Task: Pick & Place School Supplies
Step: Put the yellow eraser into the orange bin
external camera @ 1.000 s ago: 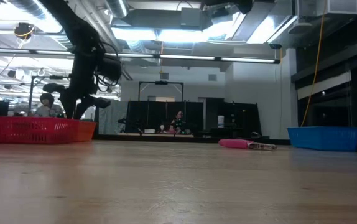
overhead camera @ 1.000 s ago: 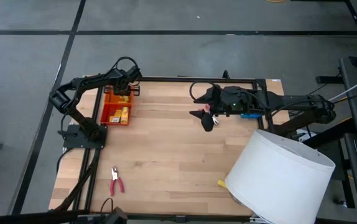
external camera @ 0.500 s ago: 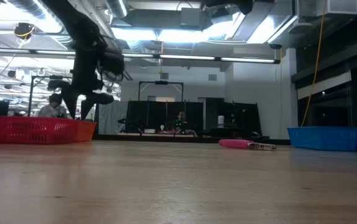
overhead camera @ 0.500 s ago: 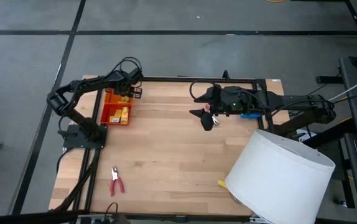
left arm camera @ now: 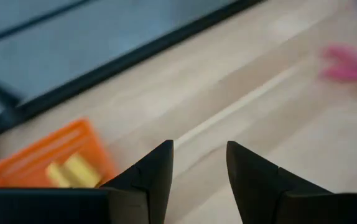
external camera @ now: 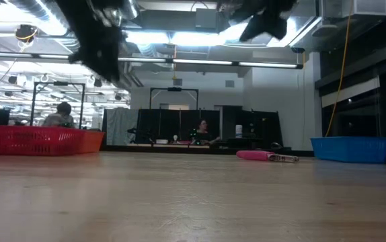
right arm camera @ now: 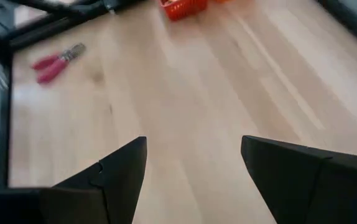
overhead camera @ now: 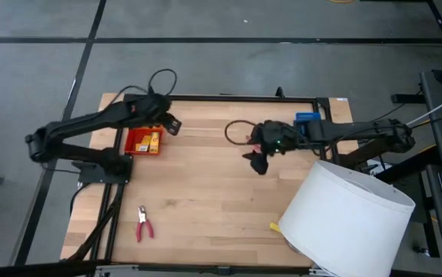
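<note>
The left end effector (overhead camera: 172,125) hangs above the table (overhead camera: 205,192) just right of the orange tray (overhead camera: 142,141), fingers apart and empty. Yellow packs (overhead camera: 152,140) lie in that tray. The right end effector (overhead camera: 258,161) hovers mid-table, spread wide, holding nothing. One pair of pliers (overhead camera: 142,224) lies near the left front edge (handles red)

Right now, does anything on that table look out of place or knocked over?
Yes. The big white cylinder lies tilted at the table's near right corner, jutting past the edge, with a tiny yellow block right beside it. One pair of red-handled pliers lies alone near the left front, far from the orange tray.
</note>
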You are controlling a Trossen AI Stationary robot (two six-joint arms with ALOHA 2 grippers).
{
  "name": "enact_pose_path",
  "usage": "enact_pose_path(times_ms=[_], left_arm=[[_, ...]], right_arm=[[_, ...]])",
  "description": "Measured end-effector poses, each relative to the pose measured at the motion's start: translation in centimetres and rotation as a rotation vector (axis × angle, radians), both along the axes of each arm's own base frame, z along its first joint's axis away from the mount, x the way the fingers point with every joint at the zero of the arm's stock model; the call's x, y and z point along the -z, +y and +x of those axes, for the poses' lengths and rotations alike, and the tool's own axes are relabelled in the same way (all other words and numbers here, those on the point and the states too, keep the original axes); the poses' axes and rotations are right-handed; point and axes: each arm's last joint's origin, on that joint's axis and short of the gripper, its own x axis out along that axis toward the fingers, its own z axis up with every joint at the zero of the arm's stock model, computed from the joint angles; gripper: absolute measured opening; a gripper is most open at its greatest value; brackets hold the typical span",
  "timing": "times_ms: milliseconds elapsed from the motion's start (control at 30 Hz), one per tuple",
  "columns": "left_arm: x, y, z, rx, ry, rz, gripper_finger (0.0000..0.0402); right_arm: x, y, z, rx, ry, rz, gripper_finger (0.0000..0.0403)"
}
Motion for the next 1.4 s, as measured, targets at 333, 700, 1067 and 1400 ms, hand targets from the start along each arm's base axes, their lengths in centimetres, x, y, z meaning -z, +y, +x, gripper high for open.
enact_pose_path(times_ms=[333, 700, 1067, 1400], left_arm=[[-4.8, -4.3, -2.5, 0.127, -0.356, 0.138, 0.0143], [-5.1, -6.1, -2.6, 0.211, -0.408, 0.104, 0.0143], [-5.4, -7.3, -2.3, 0.277, -0.431, 0.120, 0.0143], [-5.4, -7.8, -2.3, 0.312, -0.435, 0.122, 0.0143]], right_arm=[[5.6, -3.2, 5.4, -0.035, 0.184, 0.219, 0.0220], [10.9, -8.8, 9.0, 0.082, 0.773, 0.424, 0.0230], [11.8, -3.1, 7.8, -0.080, 1.120, 0.485, 0.0229], [13.5, 2.5, 7.9, -0.171, 1.248, 0.662, 0.0229]])
